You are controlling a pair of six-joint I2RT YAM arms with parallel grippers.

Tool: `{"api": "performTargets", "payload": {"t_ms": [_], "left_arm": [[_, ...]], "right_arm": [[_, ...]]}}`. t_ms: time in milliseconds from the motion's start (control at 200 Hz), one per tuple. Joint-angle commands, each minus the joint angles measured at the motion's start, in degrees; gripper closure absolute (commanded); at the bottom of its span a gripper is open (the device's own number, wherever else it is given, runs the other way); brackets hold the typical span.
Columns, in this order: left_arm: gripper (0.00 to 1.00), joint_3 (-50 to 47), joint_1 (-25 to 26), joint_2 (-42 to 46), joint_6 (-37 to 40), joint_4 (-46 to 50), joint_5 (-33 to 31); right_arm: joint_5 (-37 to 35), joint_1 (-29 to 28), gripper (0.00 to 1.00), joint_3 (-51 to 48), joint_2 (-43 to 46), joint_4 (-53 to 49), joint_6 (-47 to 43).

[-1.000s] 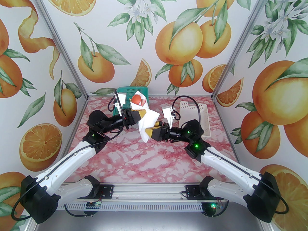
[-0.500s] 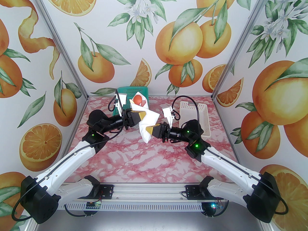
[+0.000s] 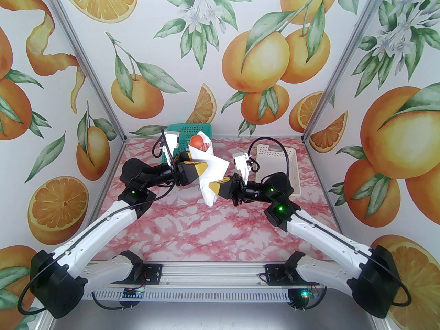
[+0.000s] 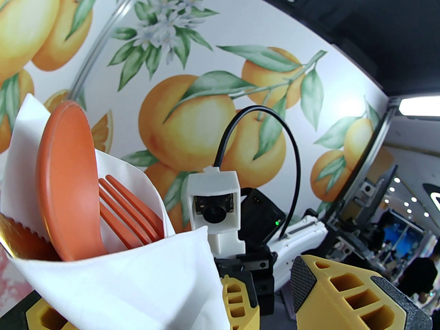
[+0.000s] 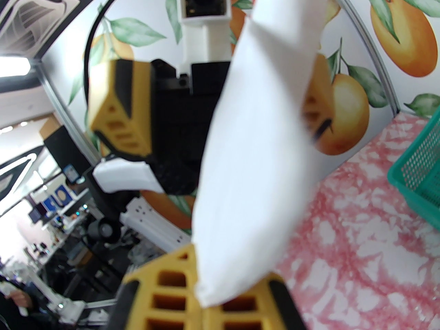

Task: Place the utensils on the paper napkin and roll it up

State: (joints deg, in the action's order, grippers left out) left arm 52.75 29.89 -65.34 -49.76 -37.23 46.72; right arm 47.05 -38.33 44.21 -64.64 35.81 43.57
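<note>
Now right claw pinches paper napkin lower edge midair; left claw wide beside it

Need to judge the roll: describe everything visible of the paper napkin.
The paper napkin is thin, white, creased, wrapped cone-like around an orange spoon and fork, heads poking out. Held tilted above the table: lower end pinched in the shut right claw, middle between fingers of the open left claw.
</note>
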Motion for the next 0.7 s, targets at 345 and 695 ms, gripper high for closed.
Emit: {"api": "performTargets", "payload": {"t_ms": [345,695], "left_arm": [[0.39,2.09,0.16,2.15,4.80,2.28,2.61],[0.29,3.29,2.35,3.07,8.50,2.71,4.02]], "right_arm": [[-0.78,0.09,1.00,2.39,-0.56,-0.26,-8.93],[-3.59,0.03,1.00,5.42,3.03,-6.67,-19.65]]}}
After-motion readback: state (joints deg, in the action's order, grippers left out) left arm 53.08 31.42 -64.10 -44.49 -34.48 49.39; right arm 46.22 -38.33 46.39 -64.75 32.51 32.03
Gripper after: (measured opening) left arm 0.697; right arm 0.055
